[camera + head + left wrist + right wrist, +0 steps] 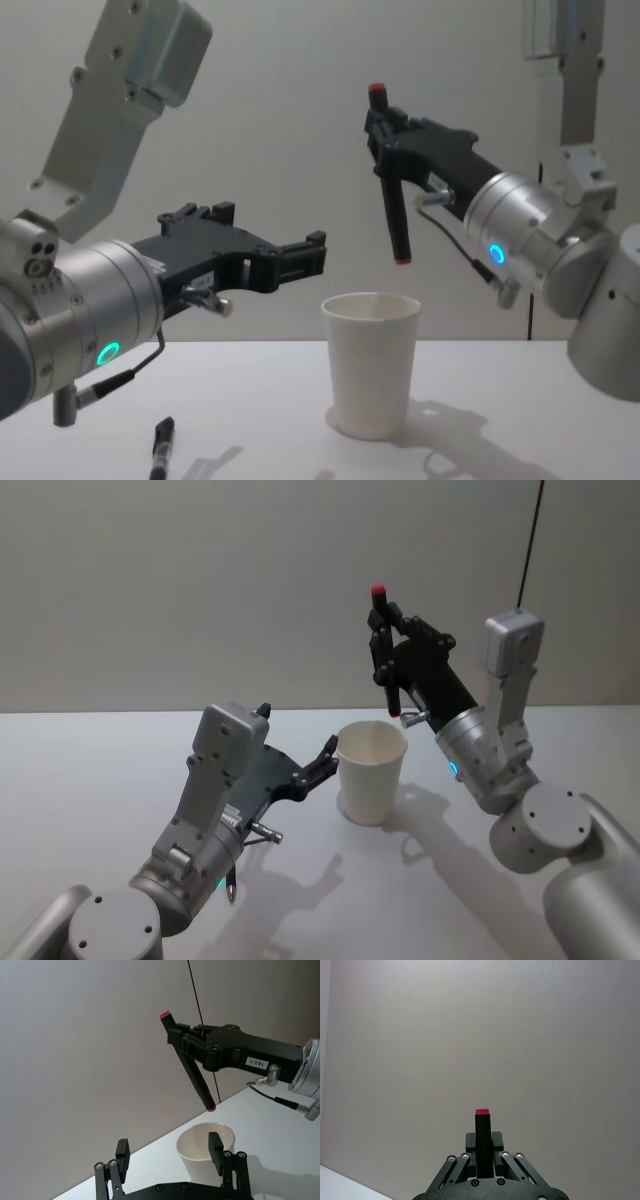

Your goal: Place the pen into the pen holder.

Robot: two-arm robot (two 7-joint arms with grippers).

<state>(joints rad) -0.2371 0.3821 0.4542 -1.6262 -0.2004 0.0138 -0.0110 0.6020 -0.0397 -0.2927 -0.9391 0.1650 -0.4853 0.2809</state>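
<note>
Currently, the right pincer (pixel 385 135), whose label (pixel 257 1063) reads "103-1", clamps the pen (pixel 397 225) above the pen holder (pixel 370 360). The left pincer (pixel 312 253) stands wide near the pen holder.

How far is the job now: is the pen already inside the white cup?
Done: the pen is lifted, clamped near its top in the right gripper. In hand: it hangs nearly upright, its lower tip above the pen holder's mouth, not yet inside. The left gripper is open beside the pen holder. Left: lower the pen in and release. A second pen lies on the table.
</note>
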